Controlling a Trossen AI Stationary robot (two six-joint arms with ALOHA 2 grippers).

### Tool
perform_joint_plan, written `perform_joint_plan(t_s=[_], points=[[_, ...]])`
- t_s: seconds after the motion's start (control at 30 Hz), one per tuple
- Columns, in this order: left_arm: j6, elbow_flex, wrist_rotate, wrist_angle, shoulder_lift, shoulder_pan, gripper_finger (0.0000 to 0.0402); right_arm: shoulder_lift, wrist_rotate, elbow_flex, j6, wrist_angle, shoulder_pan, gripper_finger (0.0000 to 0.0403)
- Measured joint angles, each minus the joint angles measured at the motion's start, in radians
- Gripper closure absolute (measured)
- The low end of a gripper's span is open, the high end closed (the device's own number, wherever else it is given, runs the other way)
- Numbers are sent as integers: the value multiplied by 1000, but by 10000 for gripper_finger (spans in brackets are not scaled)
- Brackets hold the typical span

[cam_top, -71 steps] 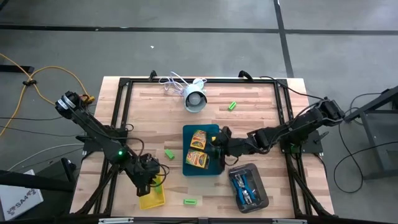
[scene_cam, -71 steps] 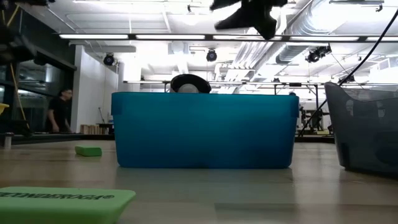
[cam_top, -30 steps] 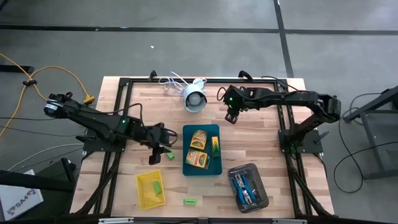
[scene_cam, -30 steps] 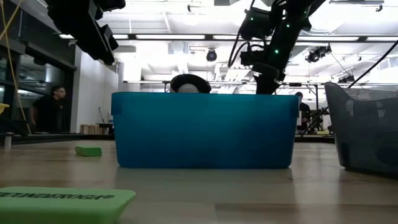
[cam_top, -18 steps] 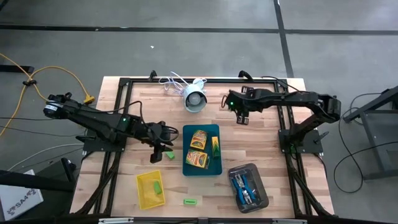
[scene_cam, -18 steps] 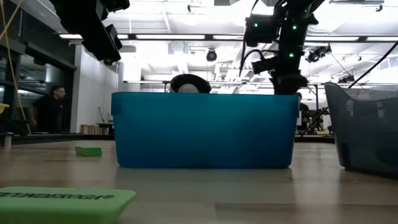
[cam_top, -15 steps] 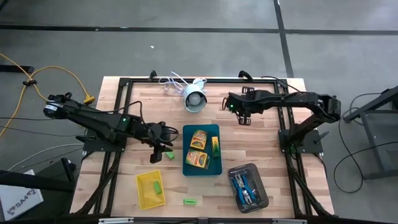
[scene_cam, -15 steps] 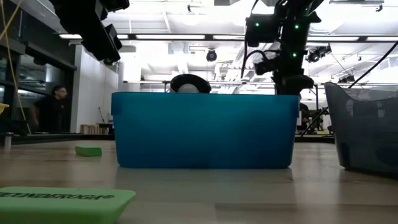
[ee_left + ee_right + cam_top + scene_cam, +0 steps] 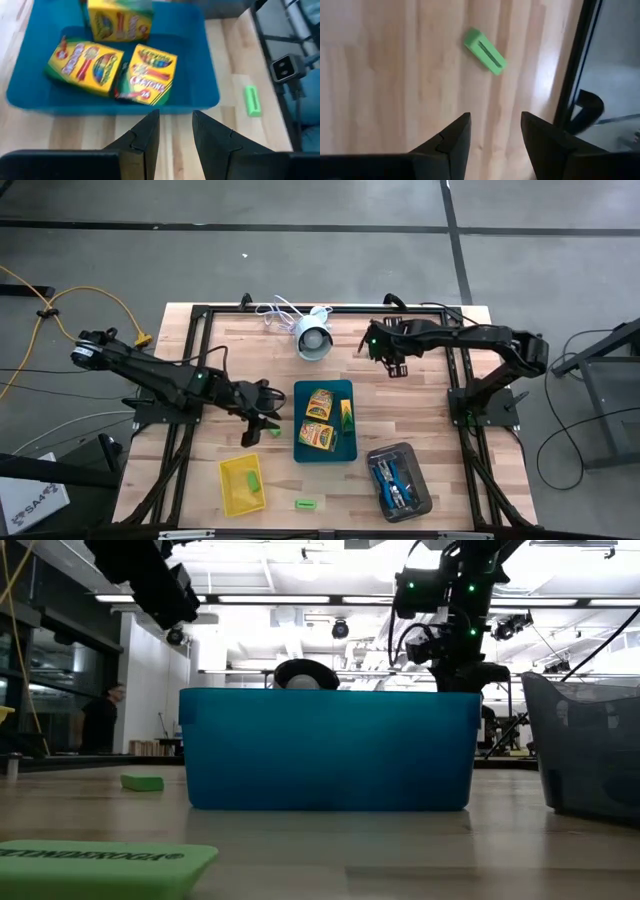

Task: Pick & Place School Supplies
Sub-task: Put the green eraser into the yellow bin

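Three yellow crayon boxes lie in the teal tray at mid-table. My left gripper hovers open and empty just left of that tray, close to a green block lying on the wood. My right gripper hangs open and empty at the far right, pointing down, with another green block lying flat on the table ahead of its fingers. One green block lies in the yellow tray, and one lies near the front edge. Blue-handled scissors lie in the grey tray.
A white round device with a cable sits at the far middle. A black frame runs around the tabletop. In the low view the teal tray's wall hides much of the table behind it. A person stands far off in the room.
My right gripper has rolled about its own axis and tipped further down, moving well back toward the table's far side near the far green block. It stays open. My left gripper has risen and moved from the yellow tray to beside the teal tray.
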State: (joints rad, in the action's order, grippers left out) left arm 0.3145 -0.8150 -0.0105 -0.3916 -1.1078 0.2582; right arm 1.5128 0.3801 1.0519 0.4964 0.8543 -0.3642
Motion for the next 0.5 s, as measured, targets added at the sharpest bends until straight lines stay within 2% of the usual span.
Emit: perform_joint_plan(t_s=[0.3, 0.5], points=[[0, 1, -1, 91, -27, 42, 289, 1, -95, 0, 175, -96, -63, 237], [0, 0, -1, 124, -70, 41, 289, 90, -143, 0, 231, -163, -42, 237]])
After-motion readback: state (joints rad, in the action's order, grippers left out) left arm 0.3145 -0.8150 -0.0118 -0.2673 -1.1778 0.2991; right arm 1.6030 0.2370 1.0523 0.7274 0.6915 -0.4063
